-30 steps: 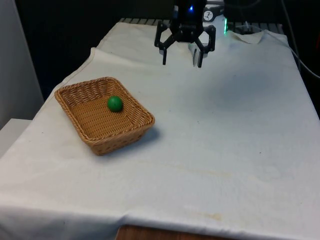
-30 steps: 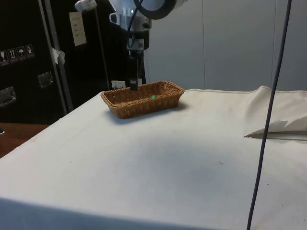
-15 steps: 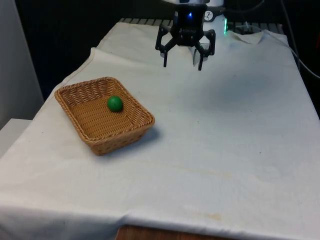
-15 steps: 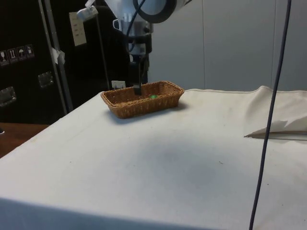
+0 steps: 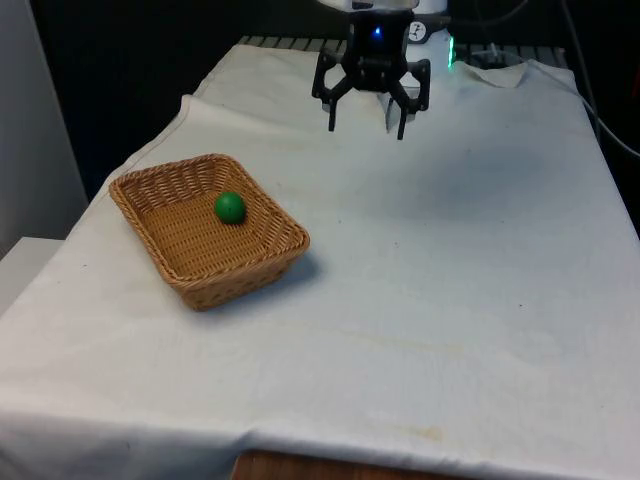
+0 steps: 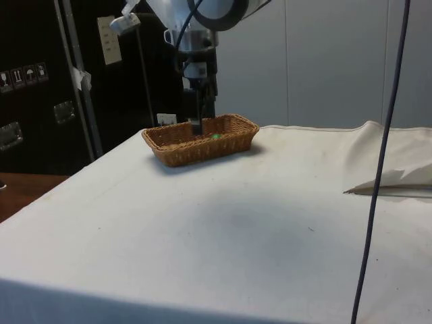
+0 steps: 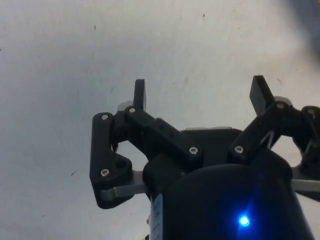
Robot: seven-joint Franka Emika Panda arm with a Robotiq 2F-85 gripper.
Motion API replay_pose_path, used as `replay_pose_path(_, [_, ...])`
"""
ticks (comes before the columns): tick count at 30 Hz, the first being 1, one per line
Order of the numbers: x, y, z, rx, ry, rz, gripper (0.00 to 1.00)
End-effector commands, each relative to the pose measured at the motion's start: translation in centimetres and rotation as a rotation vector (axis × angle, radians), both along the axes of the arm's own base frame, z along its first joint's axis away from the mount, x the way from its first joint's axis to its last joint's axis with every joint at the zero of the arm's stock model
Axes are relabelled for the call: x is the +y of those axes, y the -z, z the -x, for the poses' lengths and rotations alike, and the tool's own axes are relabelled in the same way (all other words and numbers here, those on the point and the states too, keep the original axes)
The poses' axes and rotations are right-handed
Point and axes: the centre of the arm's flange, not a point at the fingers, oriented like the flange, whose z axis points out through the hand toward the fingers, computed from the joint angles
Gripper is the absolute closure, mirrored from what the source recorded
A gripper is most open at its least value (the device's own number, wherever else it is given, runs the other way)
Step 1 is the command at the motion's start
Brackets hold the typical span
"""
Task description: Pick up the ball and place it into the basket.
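A small green ball (image 5: 230, 207) lies inside the tan wicker basket (image 5: 190, 262), seemingly near its far wall.

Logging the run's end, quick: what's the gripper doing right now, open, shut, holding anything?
Gripper: open, holding nothing; the green ball lies in the wicker basket.

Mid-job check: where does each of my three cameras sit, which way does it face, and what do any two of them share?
Front view: looks across the table towards the robot; open tool hangs above the cloth, apart from the basket.
Side view: from the table's side, facing dark cabinets; the arm's lower end and tool show.
Wrist view: on the wrist, facing down onto cloth; fingers spread.
Shared: front and side both show the green ball inside the basket.
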Motion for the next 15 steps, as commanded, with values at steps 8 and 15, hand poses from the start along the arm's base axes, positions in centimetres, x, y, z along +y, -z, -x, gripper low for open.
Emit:
replay_pose_path(8, [-0.1,-0.8,0.9,0.018,0.037,-0.017,0.0])
replay_pose_path(15, [0.4,-1.6,1.6,0.017,0.05,-0.049,0.0])
